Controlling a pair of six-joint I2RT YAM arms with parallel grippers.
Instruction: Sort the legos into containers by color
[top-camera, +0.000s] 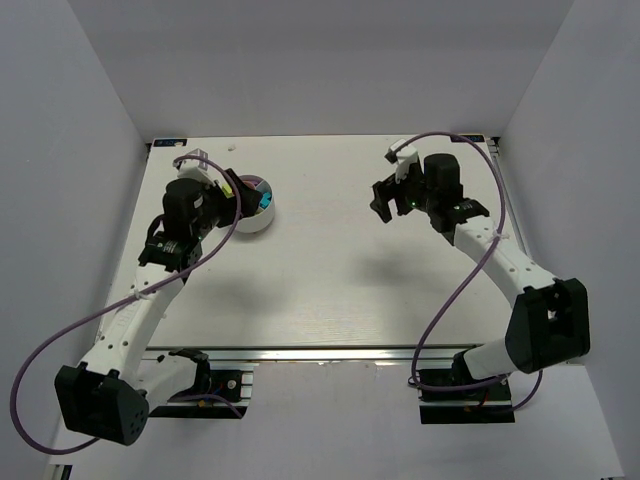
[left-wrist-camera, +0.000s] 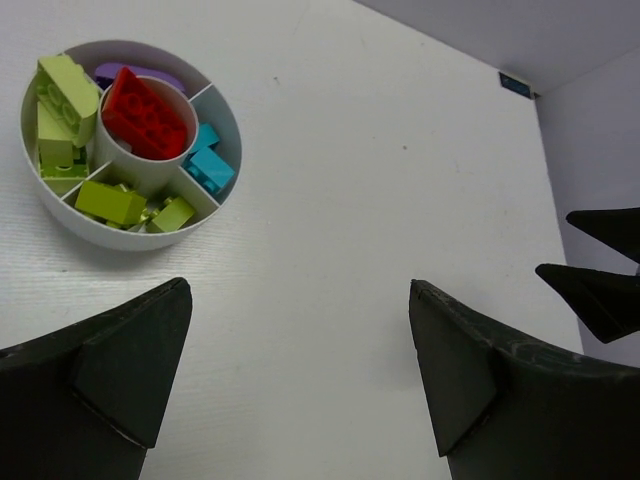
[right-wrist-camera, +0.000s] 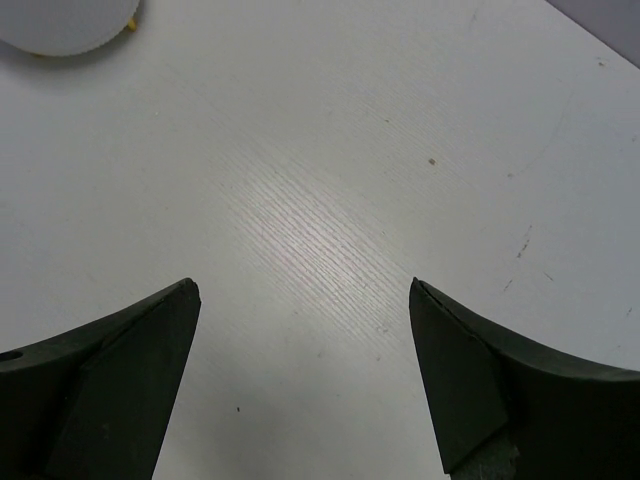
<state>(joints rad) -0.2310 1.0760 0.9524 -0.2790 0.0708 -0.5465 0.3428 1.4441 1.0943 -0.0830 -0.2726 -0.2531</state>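
Observation:
The round white dish (left-wrist-camera: 100, 232) lies at the upper left of the left wrist view. Its hub holds a red brick (left-wrist-camera: 140, 112). Its wedges hold lime-green bricks (left-wrist-camera: 110, 202), cyan bricks (left-wrist-camera: 210, 168) and a purple brick (left-wrist-camera: 120, 74). In the top view the dish (top-camera: 262, 220) sits at the table's back left, partly hidden by my left arm. My left gripper (left-wrist-camera: 300, 290) is open and empty, above the table near the dish. My right gripper (right-wrist-camera: 305, 290) is open and empty over bare table at the back right (top-camera: 388, 205). The dish's outer wall (right-wrist-camera: 60, 30) shows at the right wrist view's top left.
White walls enclose the table on three sides. The right gripper's black fingertips (left-wrist-camera: 600, 290) show at the right edge of the left wrist view. Purple cables (top-camera: 450, 290) loop beside both arms. A metal rail (top-camera: 330, 352) runs along the near edge.

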